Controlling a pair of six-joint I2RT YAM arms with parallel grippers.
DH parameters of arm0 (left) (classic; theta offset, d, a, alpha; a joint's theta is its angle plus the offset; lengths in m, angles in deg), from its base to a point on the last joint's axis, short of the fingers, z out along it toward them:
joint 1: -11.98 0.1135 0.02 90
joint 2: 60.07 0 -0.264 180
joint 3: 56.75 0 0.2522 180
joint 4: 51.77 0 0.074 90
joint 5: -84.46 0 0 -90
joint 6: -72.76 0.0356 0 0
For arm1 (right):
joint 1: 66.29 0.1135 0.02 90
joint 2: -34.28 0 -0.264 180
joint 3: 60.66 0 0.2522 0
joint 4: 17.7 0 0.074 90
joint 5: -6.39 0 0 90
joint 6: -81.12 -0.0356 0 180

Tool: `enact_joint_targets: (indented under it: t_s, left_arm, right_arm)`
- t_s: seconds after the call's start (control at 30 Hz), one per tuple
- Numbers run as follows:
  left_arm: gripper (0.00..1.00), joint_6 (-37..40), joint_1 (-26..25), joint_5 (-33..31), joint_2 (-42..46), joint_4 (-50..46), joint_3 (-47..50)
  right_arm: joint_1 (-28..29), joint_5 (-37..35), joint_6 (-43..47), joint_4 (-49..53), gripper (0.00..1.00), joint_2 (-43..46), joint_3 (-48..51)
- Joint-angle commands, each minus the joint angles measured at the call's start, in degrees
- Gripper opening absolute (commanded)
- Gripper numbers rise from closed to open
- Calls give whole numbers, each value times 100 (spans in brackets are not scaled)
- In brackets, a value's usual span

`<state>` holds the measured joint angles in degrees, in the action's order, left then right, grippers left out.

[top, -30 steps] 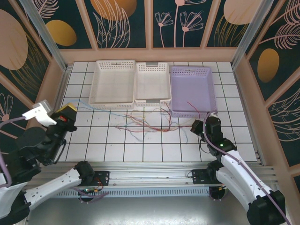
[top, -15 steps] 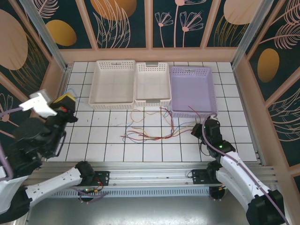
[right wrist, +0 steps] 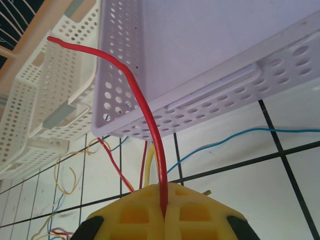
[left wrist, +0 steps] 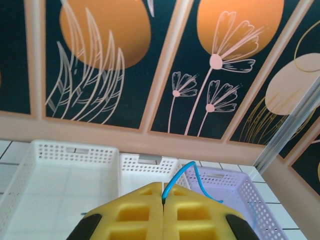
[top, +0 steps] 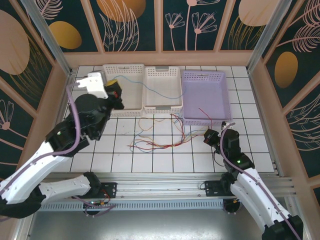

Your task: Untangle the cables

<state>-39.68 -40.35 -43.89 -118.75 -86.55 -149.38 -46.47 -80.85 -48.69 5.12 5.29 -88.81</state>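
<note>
Blue cable (left wrist: 188,163) is now lifted over the baskets (top: 161,107), pinched in my left jaws. My right jaws pinch a red cable (right wrist: 156,140). I think blue is coming free.

Left end effector (top: 112,83) swung over the white basket (top: 122,66) (blue cable (left wrist: 170,182) trailing)

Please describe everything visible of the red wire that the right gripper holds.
The red wire is thin, smooth and looks plastic-coated. The right gripper pinches it between its shut yellow pads. From there it rises, arcs sideways in front of the perforated wall of the purple basket and ends free beyond it.
</note>
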Motion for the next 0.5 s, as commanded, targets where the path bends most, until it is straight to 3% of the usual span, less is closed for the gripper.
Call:
enact_joint_targets:
  t_s: [0.0, 0.2, 0.47]
  left_arm:
    - [0, 417, 116, 314, -464, 779, -368]
    - [0, 336, 778, 1268, -1609, 1091, -1053]
    - [0, 584, 1099, 1586, -2790, 1306, -1898]
  right_arm:
    - [-3, 195, -88, -41, 0, 61, 21]
    - [26, 313, -77, -78, 0, 89, 17]
    - [66, 371, -96, -156, 0, 90, 34]
